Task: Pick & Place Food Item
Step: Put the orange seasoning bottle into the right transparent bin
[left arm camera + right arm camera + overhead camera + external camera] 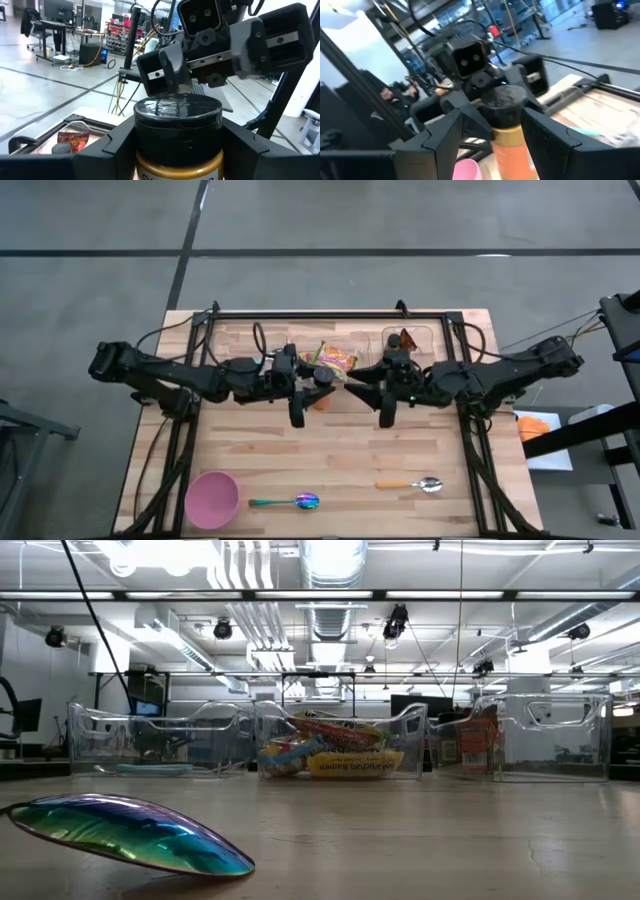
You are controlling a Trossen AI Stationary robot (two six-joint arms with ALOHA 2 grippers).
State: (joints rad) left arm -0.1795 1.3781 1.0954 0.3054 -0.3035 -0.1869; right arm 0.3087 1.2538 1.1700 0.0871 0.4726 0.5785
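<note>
My left hand (175, 150) clamps a black-lidded jar (178, 132) aloft just in front of the snack bin (330, 358), while my right hand (492, 135) is open just short of it; rigid, smooth, probably weighty, best held below the lid.

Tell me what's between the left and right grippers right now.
A black-lidded jar, shown in both wrist views: it sits clamped in the left gripper, directly facing the right gripper.

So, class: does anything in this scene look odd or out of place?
No. Both arms meet mid-table over one black-lidded jar: the left gripper holds it and the right gripper is open just short of it. It stands upright; nothing looks spilled.
</note>
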